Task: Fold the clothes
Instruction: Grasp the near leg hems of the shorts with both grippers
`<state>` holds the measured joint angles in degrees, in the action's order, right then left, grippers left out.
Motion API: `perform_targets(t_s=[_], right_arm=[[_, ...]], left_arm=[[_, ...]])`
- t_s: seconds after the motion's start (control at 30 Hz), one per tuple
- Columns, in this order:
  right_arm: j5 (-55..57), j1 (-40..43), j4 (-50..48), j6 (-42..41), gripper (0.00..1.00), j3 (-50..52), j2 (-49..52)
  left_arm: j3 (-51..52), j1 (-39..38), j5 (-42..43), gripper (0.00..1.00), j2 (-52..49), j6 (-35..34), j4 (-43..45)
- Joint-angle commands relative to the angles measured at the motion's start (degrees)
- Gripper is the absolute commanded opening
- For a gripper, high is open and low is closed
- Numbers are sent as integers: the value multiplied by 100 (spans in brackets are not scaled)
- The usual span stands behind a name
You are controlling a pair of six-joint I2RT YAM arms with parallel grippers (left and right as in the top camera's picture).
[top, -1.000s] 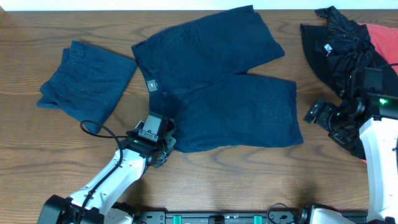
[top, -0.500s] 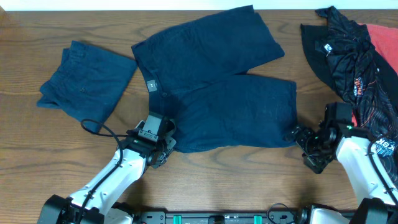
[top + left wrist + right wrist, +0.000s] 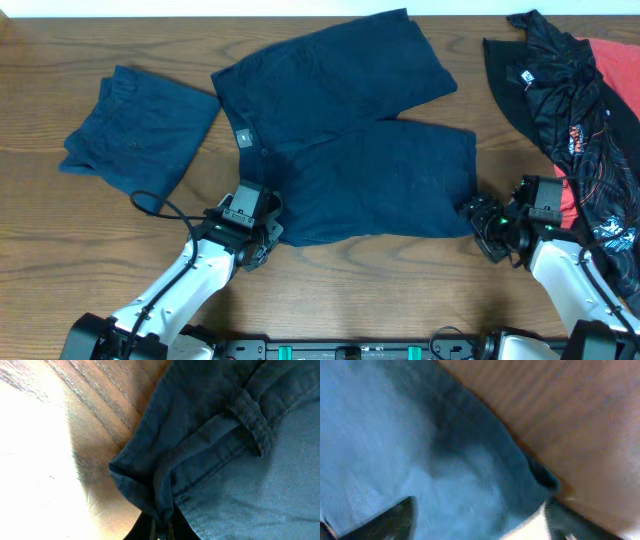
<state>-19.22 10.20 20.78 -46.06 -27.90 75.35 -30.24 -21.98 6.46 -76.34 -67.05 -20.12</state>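
The open shorts (image 3: 350, 150) lie flat in the middle of the surface (image 3: 400, 290). The left fingers (image 3: 144, 529) are clamped on the near waistband corner. The right fingers (image 3: 395, 517) stand apart around the near hem corner, in a blurred view. The first fold seems to be in setup: the right fingers need to close, then both arms lift and carry the near edge across.

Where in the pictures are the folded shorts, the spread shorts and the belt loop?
folded shorts (image 3: 135, 135), overhead view, middle of the cloth.
spread shorts (image 3: 400, 180), overhead view, middle of the nearer leg.
belt loop (image 3: 252, 422), left wrist view, middle of the strip.
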Motion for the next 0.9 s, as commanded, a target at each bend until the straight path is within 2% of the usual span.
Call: perform_targets(t_s=[0.0, 0.03, 0.07, 0.1, 0.3, 0.57, 0.73, 0.83, 0.87], right_arm=[[96, -52, -173, -61, 53, 304, 129], [98, -52, -201, -59, 34, 306, 129], [98, -52, -234, -59, 10, 304, 129], [101, -52, -280, -48, 1, 304, 129], [94, -52, -420, 564, 1, 208, 125], [101, -46, 610, 953, 1, -402, -48], [125, -46, 662, 955, 1, -588, -142], [122, -46, 660, 1021, 15, -592, -142], [122, -46, 675, 1040, 15, -592, -142]], left_arm=[[39, -2, -48, 6, -44, 101, -57], [39, -2, -48, 6, -44, 103, -57], [39, -2, -48, 6, -44, 105, -57], [39, -2, -48, 6, -44, 122, -57], [39, -2, -42, 6, -26, 387, -57], [39, -2, 37, 6, 129, 684, -55], [39, -2, 39, 6, 129, 752, -59], [39, -2, 46, 6, 129, 811, -79], [39, -2, 76, 6, 129, 813, -96]])
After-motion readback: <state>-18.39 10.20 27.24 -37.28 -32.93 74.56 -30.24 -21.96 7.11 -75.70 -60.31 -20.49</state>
